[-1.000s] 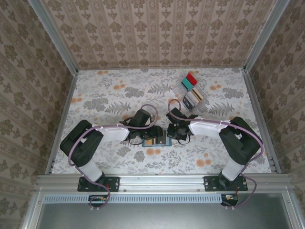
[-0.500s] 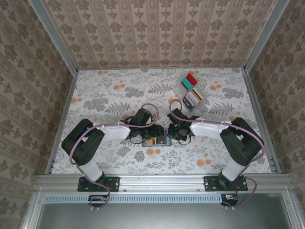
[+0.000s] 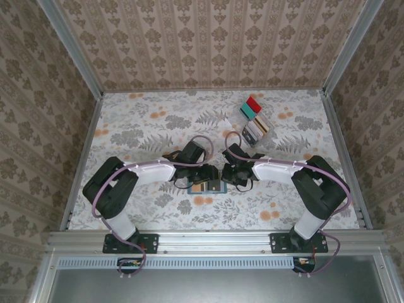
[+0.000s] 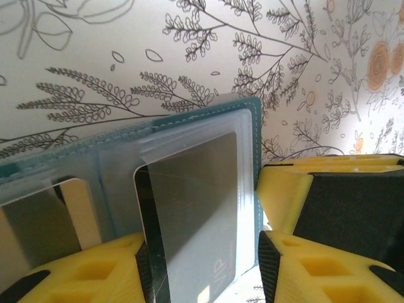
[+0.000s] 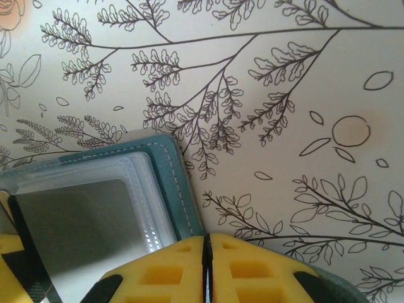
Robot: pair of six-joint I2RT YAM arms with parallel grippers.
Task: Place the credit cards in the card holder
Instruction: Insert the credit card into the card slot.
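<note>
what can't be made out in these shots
- Top view: dark teal two-panel card holder mostly under the two arms; cards uncountable.
- Left wrist: dark grey card in clear sleeve, cut off by bottom edge; print unreadable.
- Right wrist: shut right gripper hides whether it pinches anything.

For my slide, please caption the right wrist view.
Shut right claw over the open teal card holder on floral tablecloth.

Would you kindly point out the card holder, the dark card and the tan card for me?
card holder (image 5: 180, 183), right wrist view, on its teal stitched border.
dark card (image 4: 189, 208), left wrist view, on the middle of its grey face.
tan card (image 4: 82, 211), left wrist view, on its exposed strip.
</note>
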